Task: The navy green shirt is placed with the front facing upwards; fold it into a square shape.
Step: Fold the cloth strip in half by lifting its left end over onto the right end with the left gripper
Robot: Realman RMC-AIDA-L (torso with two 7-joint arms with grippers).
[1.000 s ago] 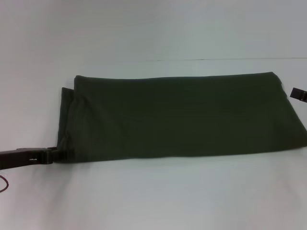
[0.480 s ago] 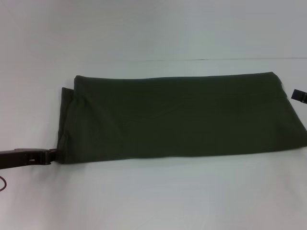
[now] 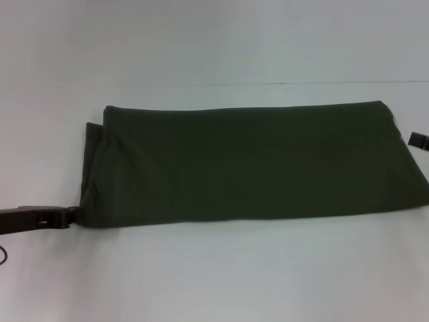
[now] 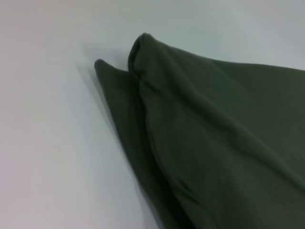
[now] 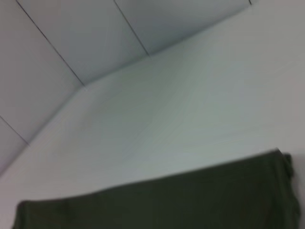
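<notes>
Head view: shirt point(image 3: 248, 164) folded into a long green band, flat on the white table point(image 3: 214, 275), stretching from near the left edge all the way to the right edge. Plain green side up, no letters showing. At the left end, a lower layer poking out a little past the top layer. Left gripper point(image 3: 72, 216) low on the table, coming in from the left edge – tip right at the near left corner of the shirt. Jaws too dark and small here; cannot tell if open or shut, or if pinching cloth. Right gripper point(image 3: 418, 140) only a small dark bit at the right edge, beside the right end of the shirt – cannot tell its jaws either.

Left wrist view: close on the shirt point(image 4: 214, 143), two layers with rounded folded corners, one peeking out beside the other, lying on the table point(image 4: 52, 143).

Right wrist view: a long edge of the shirt point(image 5: 157, 205) on the table point(image 5: 167, 119), pale wall panels beyond.
</notes>
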